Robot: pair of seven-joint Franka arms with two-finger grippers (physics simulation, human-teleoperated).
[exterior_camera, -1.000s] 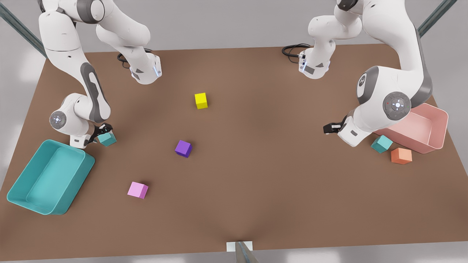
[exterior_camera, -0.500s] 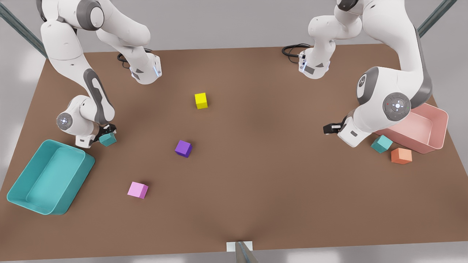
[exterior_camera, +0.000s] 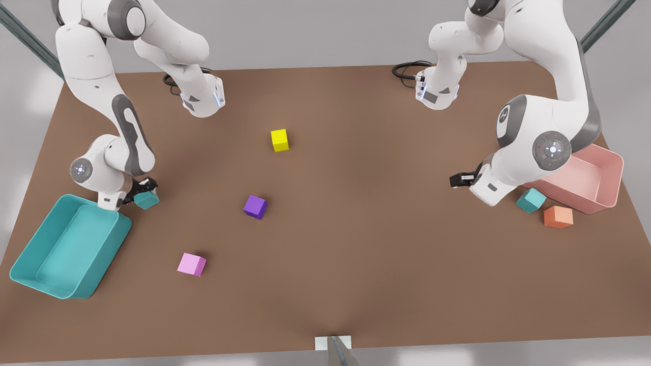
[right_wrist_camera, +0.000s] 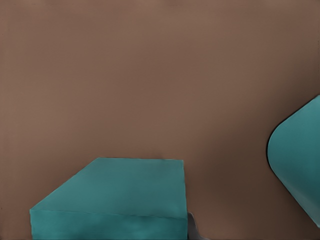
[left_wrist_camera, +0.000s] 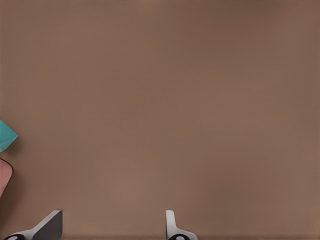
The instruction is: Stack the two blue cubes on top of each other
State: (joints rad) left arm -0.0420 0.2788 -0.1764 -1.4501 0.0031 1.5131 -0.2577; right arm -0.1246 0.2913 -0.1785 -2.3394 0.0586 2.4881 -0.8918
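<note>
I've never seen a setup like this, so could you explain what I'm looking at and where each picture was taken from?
These are two simulated robot arms over a brown table. The wide picture comes from a camera off the arms. The other two come from cameras on the arms' wrists. The right hand, on the front view's left beside a teal bin, grips one blue cube. The left hand waits open near a pink bin, with the second blue cube close by. Yellow, purple, pink and orange cubes also lie on the table.
</note>
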